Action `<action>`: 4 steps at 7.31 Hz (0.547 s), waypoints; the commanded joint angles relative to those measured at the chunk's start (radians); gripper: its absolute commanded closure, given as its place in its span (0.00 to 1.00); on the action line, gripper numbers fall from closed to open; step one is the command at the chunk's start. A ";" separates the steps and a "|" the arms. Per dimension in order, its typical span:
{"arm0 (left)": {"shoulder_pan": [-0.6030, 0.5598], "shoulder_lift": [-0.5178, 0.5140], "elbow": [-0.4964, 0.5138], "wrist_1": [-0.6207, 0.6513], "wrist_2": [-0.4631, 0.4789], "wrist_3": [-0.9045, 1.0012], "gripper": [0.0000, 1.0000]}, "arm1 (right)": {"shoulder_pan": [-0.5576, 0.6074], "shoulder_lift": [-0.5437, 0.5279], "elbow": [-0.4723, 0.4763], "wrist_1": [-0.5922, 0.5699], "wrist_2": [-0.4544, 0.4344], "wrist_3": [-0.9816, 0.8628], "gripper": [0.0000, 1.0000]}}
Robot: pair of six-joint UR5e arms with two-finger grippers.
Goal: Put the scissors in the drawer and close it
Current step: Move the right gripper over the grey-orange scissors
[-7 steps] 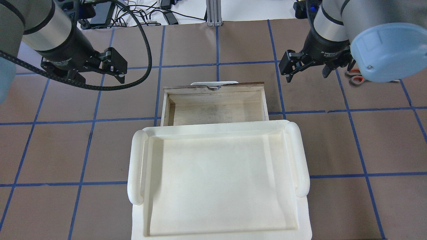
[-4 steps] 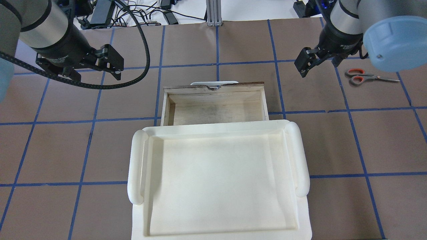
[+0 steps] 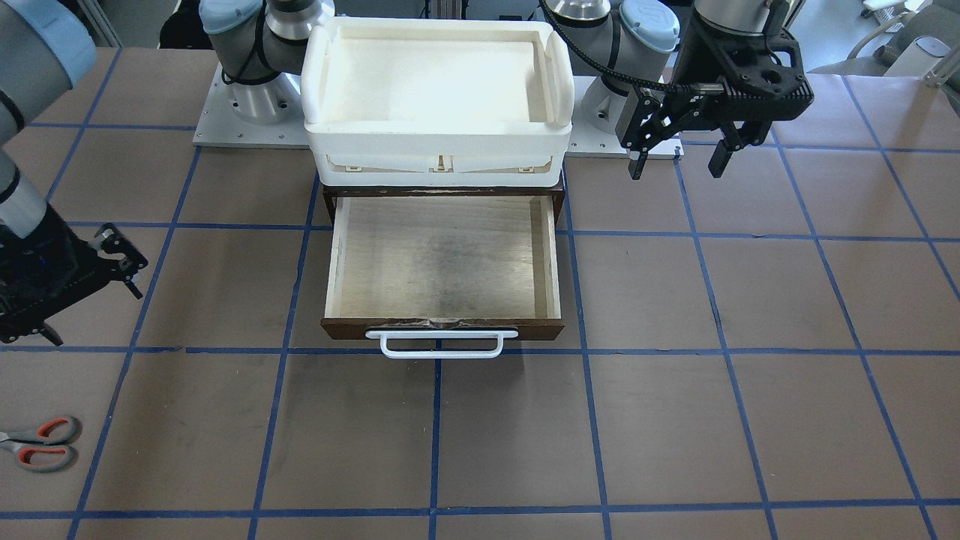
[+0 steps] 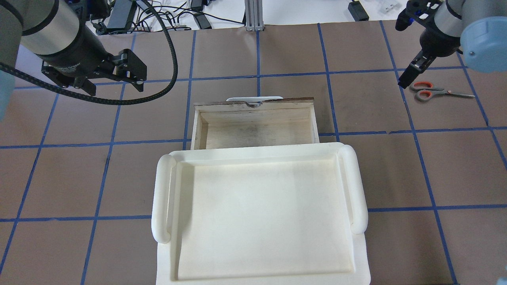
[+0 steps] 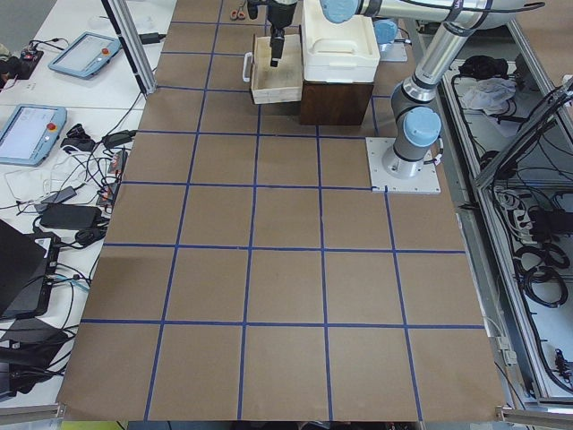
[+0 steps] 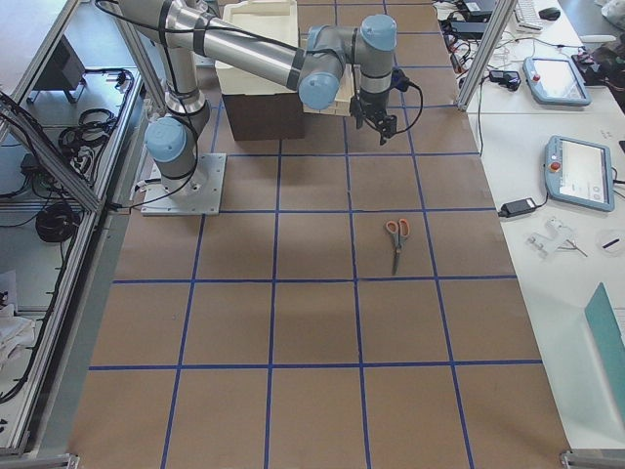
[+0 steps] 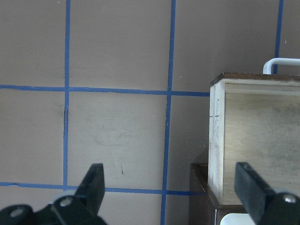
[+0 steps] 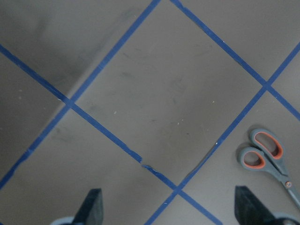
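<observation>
From overhead, the drawer (image 4: 257, 130) stood pulled out from under the white tub (image 4: 257, 152), toward the counter's far long edge, with nothing lying in it. The scissors (image 4: 429, 92) lay flat toward the counter's right end, loops turned to the drawer and blades to that end. The right gripper (image 4: 406, 77) hung just beside the loops, seen edge-on. The left gripper (image 4: 115, 85) hung toward the left end, fingers spread.

Facing the robot, the drawer's white bar handle (image 3: 441, 345) pointed at the operators' edge. The scissors lay nearer that edge than the robot's, apart from the right gripper.

From the left end, the dark brown case (image 5: 336, 100) sat beneath the tub, with the left gripper beside the drawer.

From the right end, the right gripper hung between the drawer and the scissors.

On the left wrist, the jaws stood wide apart and held nothing, the drawer's side wall to one side.

On the right wrist, the jaws were likewise released, and the scissors' loops lay on the counter beyond one fingertip.
</observation>
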 commanded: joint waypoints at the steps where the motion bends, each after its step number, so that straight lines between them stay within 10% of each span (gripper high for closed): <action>1: -0.001 0.003 0.000 0.002 0.009 0.006 0.00 | -0.116 0.062 0.000 -0.013 0.001 -0.199 0.00; 4: -0.001 0.008 0.003 0.003 -0.002 0.001 0.00 | -0.129 0.156 -0.014 -0.118 -0.002 -0.336 0.00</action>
